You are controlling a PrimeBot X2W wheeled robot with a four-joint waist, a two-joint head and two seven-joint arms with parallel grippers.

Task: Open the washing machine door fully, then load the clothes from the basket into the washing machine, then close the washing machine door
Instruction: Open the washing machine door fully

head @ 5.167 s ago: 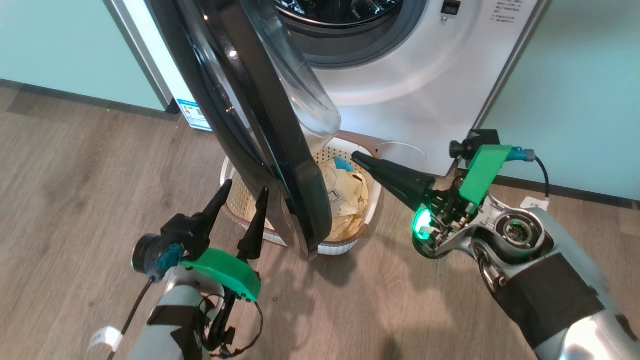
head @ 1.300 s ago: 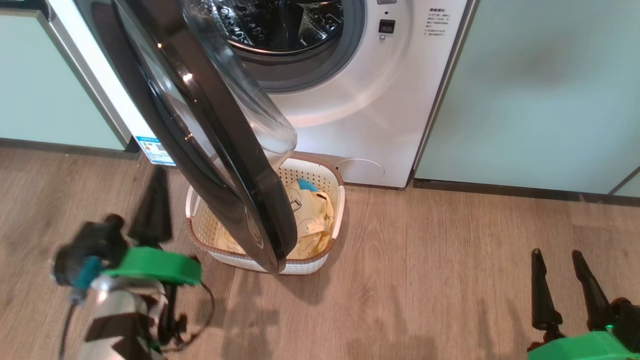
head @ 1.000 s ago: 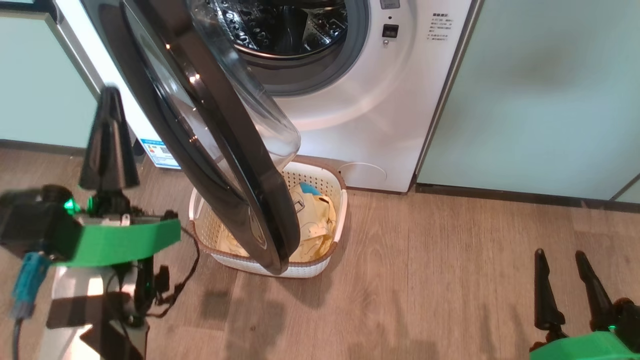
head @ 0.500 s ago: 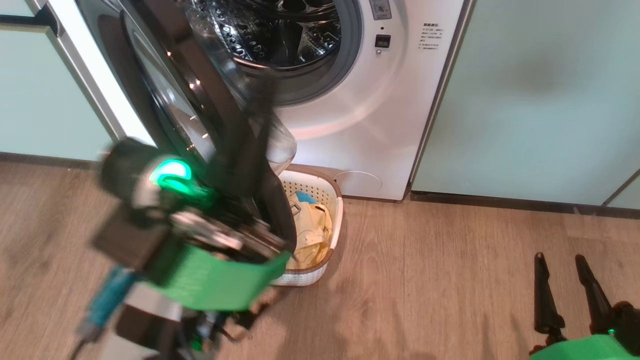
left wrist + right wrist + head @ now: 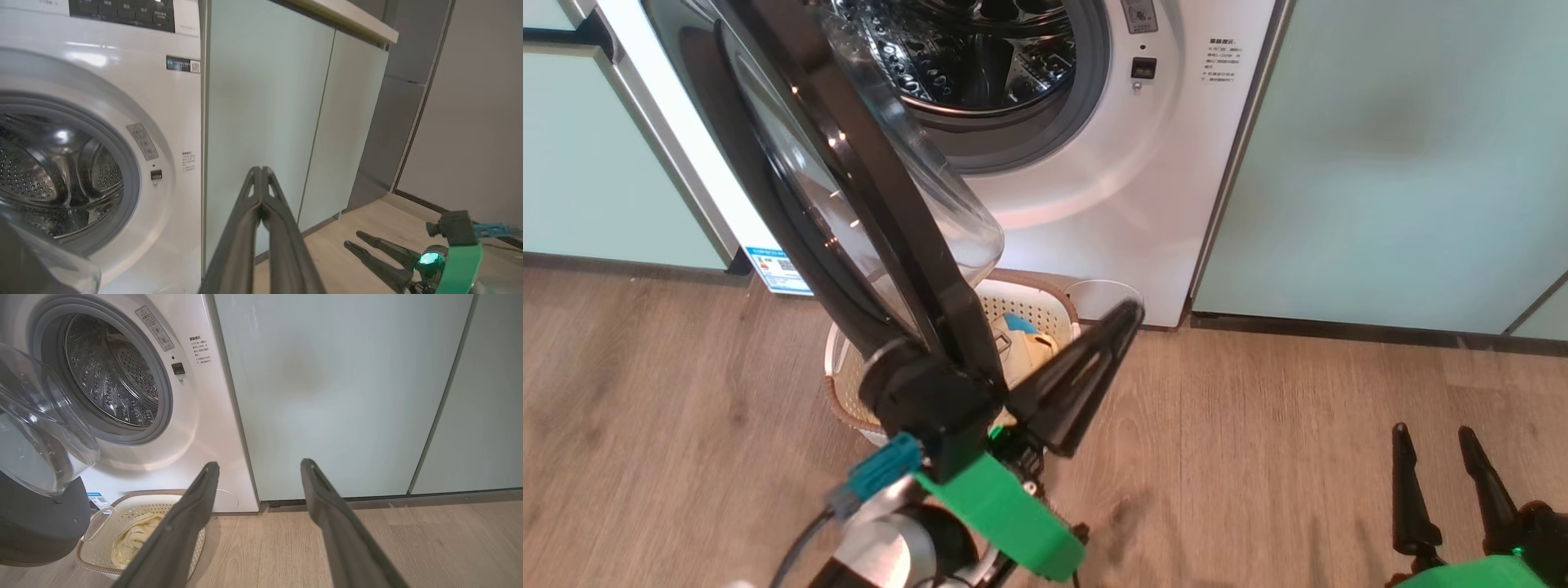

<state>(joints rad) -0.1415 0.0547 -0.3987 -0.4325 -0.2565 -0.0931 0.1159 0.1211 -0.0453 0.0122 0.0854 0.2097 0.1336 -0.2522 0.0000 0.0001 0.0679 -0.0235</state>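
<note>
The washing machine (image 5: 1094, 188) stands with its steel drum exposed. The washing machine door (image 5: 866, 204) hangs partly open, edge-on to me, its glass bowl over the basket (image 5: 837, 384). The clothes (image 5: 1021, 343), pale yellow with a blue patch, lie in the basket. My left gripper (image 5: 1127, 314) is shut and empty. Its wrist is in front of the door's lower edge and its fingers point up-right past the basket's right side. My right gripper (image 5: 1431, 431) stands open and empty low at the right. The right wrist view shows the door's bowl (image 5: 36, 428), the basket (image 5: 143, 494) and the clothes (image 5: 130, 539).
Pale green cabinet panels (image 5: 1380, 163) flank the machine on both sides, with a dark skirting strip along the wood floor (image 5: 1258, 457). A blue energy sticker (image 5: 776, 269) sits at the machine's lower left. The left wrist view shows my right gripper (image 5: 353, 239) over the floor.
My left arm has swung from left of the door across to its right side, fingers now pointing up-right. The right gripper has moved to the right and opened. The door's angle looks unchanged.
</note>
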